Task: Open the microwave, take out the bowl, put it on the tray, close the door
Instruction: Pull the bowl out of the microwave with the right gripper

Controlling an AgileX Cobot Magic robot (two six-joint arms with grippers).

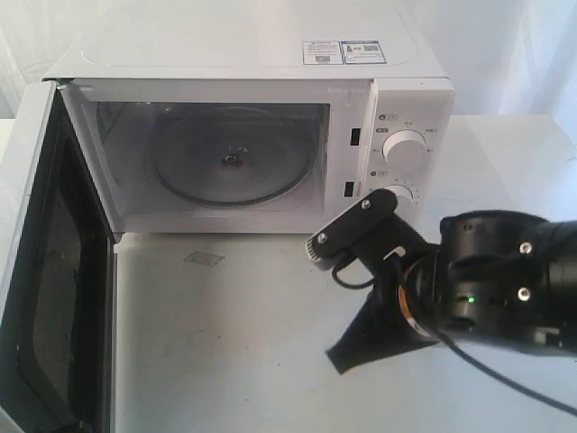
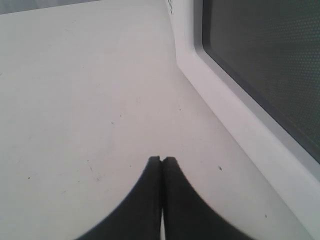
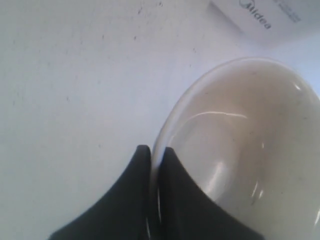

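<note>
Bowl (image 3: 240, 150) is clamped by its rim in my right claw (image 3: 154, 150), one finger inside the cream wall and one outside, over the table (image 1: 225, 343) at about five o'clock from the open cavity of the microwave (image 1: 252, 54). The door (image 1: 54, 271) stands swung wide at nine o'clock. My left claw (image 2: 161, 160) hangs just beside it, fingertips pressed together and empty.

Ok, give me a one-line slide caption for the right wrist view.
Right tool pinching the rim of the cream bowl, with the white table and the microwave logo beyond.
</note>
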